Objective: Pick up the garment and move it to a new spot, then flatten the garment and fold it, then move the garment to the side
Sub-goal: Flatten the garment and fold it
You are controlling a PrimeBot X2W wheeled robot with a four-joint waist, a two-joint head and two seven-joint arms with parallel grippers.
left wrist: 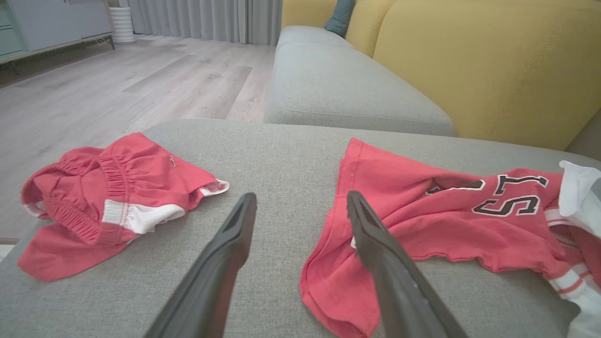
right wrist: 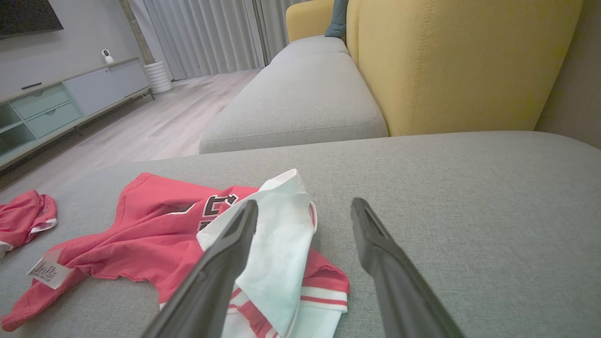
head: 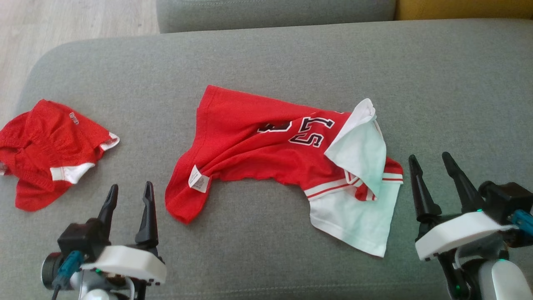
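Note:
The garment [head: 258,141] is a red jersey with white sleeves and black-and-white numbers, lying crumpled in the middle of the grey sofa seat [head: 291,58]. Its white label [head: 198,178] faces up near the lower left corner. It also appears in the left wrist view [left wrist: 422,216] and the right wrist view [right wrist: 155,239]. My left gripper [head: 130,191] hovers open near the front edge, just left of the jersey's lower left corner. My right gripper [head: 430,160] stands open just right of the white sleeve. Nothing sits between either pair of fingers.
A pair of red shorts [head: 50,150] with white trim lies crumpled at the seat's left end. Behind the seat runs another grey cushion [left wrist: 338,89] with a yellow backrest [right wrist: 460,61]. Wooden floor [head: 62,21] lies beyond the left edge.

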